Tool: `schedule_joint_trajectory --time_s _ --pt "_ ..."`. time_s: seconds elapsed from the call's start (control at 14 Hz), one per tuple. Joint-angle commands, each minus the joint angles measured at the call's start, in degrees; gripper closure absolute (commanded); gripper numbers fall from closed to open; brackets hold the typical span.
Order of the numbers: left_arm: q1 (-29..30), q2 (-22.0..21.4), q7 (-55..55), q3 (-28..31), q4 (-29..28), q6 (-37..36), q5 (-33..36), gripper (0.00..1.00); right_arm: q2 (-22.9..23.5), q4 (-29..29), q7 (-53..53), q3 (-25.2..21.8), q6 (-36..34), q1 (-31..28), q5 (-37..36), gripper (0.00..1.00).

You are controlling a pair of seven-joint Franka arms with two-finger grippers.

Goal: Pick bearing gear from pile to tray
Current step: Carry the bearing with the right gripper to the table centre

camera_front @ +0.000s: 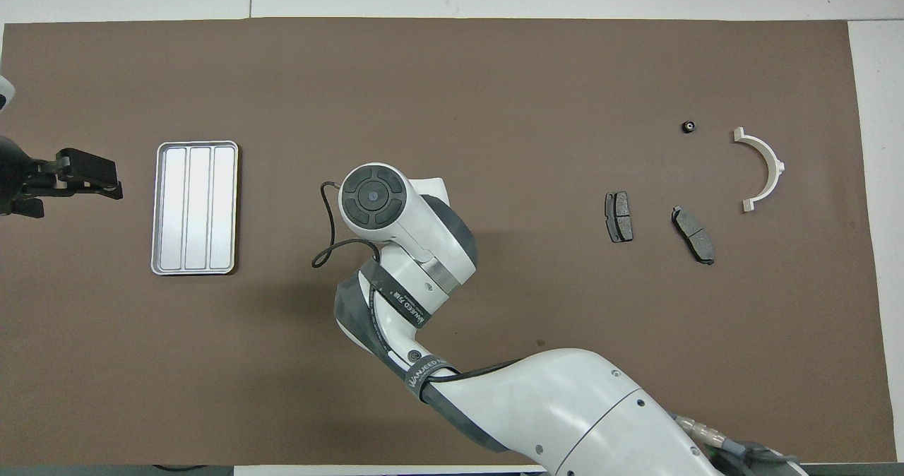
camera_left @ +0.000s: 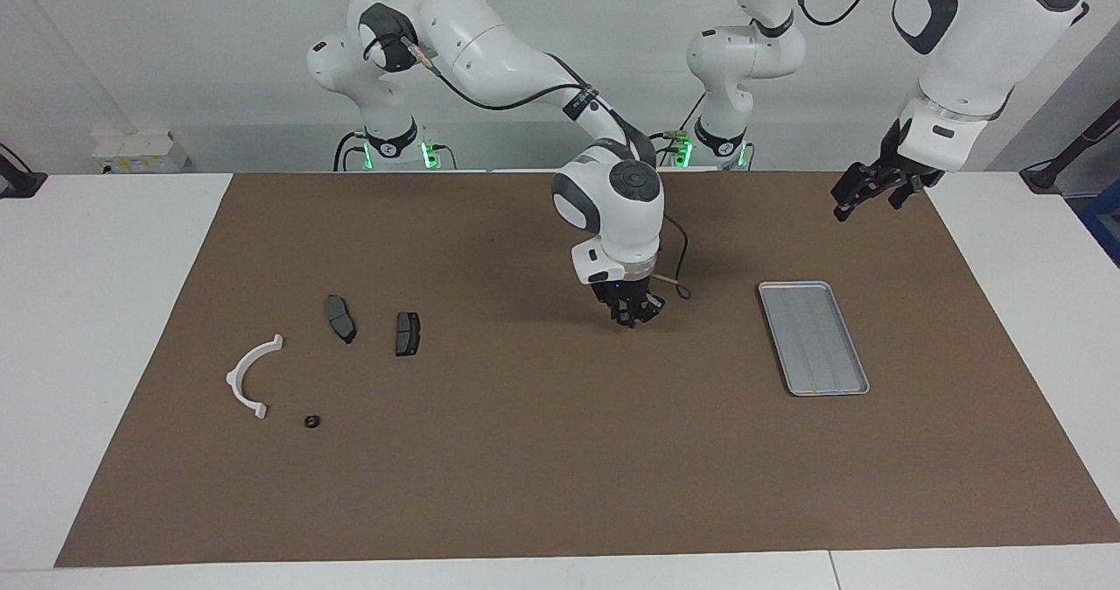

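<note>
small black round gear, flat on mat

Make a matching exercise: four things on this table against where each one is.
Things:
1. tray
2. white half-ring bracket
3. right gripper
4. left gripper

Places:
A. low over bare mat between pile and tray
B. toward the left arm's end of the table
C. raised over the mat's edge, waiting
D. beside a small black round piece

Pairs: 1-B, 2-D, 3-A, 4-C

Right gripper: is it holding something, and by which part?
Cannot be told: the right gripper, low over the mat, would hide any small part in it. The left gripper is open and holds nothing.
</note>
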Motion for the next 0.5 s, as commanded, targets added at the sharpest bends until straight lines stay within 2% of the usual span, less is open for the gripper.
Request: schedule_joint_trajectory --time_s 0.0,0.07,0.14,0.21,0.29,0.43 --pt "-0.38 -0.71 0.22 0.26 -0.63 -0.40 -0.45 0.00 -0.16 -2.82 1.02 0.37 3.57 -0.32 -1.44 1.00" --pt "-0.38 -0.80 0.22 0.17 -0.63 -0.75 -0.45 0.00 -0.16 -2.91 0.93 0.37 3.24 -0.40 -1.44 1.00" --pt "-0.47 -0.80 0.31 0.17 -0.81 -1.01 -0.45 0.00 -0.16 -2.48 0.93 0.28 1.76 -0.40 -1.44 0.86" --pt "-0.47 -0.88 0.22 0.17 -1.16 -0.58 -0.45 0.00 -0.16 -1.95 0.84 0.02 -1.57 -0.40 -1.52 0.34" --pt "-0.47 -0.89 0.22 0.17 -1.16 -0.23 -0.45 0.00 -0.33 -0.03 0.41 -0.33 -5.95 -0.93 -2.05 0.04" --pt "-0.47 -0.89 -0.04 0.26 -1.51 -0.14 -0.54 0.00 -1.47 7.41 -5.36 0.27 -17.44 -4.78 -1.88 0.00"
